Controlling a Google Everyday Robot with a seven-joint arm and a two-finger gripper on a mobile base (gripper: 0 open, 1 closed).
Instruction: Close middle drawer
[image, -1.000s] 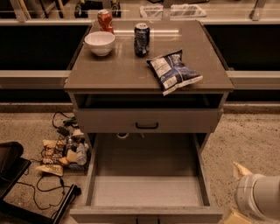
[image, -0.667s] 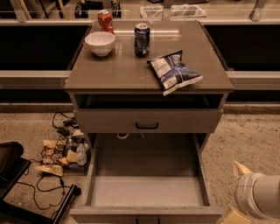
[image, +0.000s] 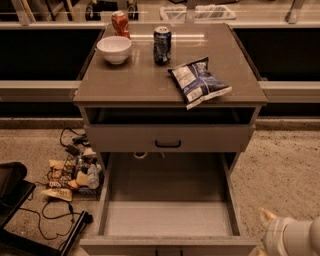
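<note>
The middle drawer is pulled far out toward me. Its long pale-grey inner tray lies open and bare, and its low front runs along the bottom edge of the view. My gripper shows as a pale rounded shape at the lower right corner. It is beside the drawer's front right corner, apart from it, and is partly cut off by the frame.
Above the open drawer is another drawer front with a black bar handle, with a dark gap over it. The cabinet top holds a white bowl, two cans and a chip bag. Cables and clutter lie on the floor at left.
</note>
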